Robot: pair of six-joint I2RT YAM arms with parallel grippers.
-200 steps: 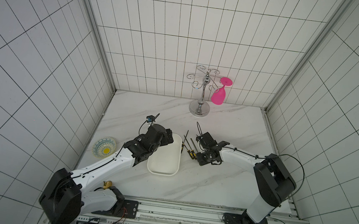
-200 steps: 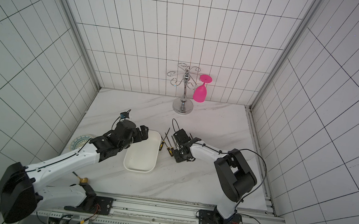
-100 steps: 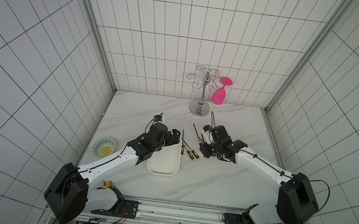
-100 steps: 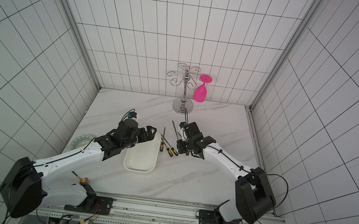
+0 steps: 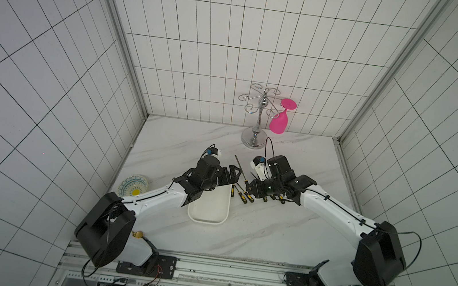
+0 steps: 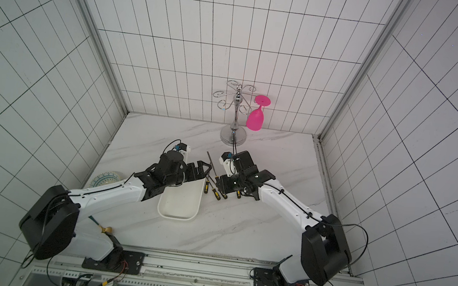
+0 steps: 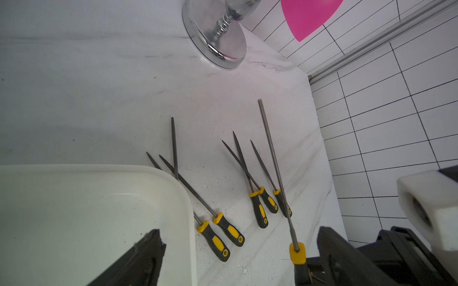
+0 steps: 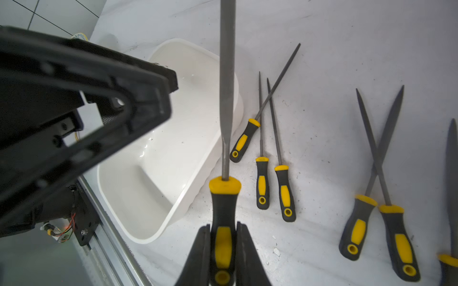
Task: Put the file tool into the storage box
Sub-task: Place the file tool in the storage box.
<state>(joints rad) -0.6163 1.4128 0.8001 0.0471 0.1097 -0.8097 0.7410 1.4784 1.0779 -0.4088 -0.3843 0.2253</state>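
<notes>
Right gripper (image 8: 223, 230) clamps a file (image 8: 226, 74) by its handle, raised just beside the box (image 8: 178, 118). Left gripper (image 5: 234, 174) gapes wide, empty, above the box's far end.

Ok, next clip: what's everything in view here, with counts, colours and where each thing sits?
files: 6, grey blades with black-and-yellow handles, lying on the table beside the box
held file: 1, same colours, handle in the right gripper
box: 1, white, mid-table, nothing seen inside
dish: 1, blue and yellow, on the table by the left wall
rack: 1, chrome, back of the table
glass: 1, pink, hanging upside down from the rack
table: 1, white marble
left gripper: 1, black, open, over the box's far end
right gripper: 1, black, shut on the held file's handle
</notes>
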